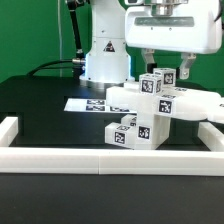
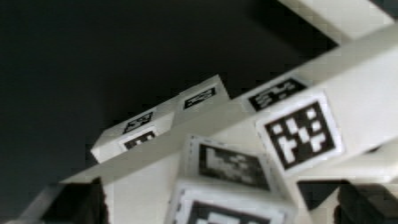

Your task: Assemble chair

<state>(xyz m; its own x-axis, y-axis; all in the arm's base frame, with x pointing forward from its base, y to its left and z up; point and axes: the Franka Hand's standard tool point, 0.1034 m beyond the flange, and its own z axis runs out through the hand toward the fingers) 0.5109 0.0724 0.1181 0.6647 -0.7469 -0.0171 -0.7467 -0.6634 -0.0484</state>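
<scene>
We judge the step in hand to be lining up the open gripper to grasp the white blocky plastic chair assembly [image 1: 148,108] with black-and-white tags, which stands on the black table [image 1: 40,105] at centre right of the exterior view, just behind the low white border wall [image 1: 100,157]. To do it well, we should centre the fingers before closing them without nudging the parts. The fingers [image 1: 149,60] stand wide apart above its top block; whether they touch it, we cannot tell.

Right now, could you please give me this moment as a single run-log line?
claw: open, holding nothing | chair assembly: resting on table below claw | marker board: flat behind it
</scene>
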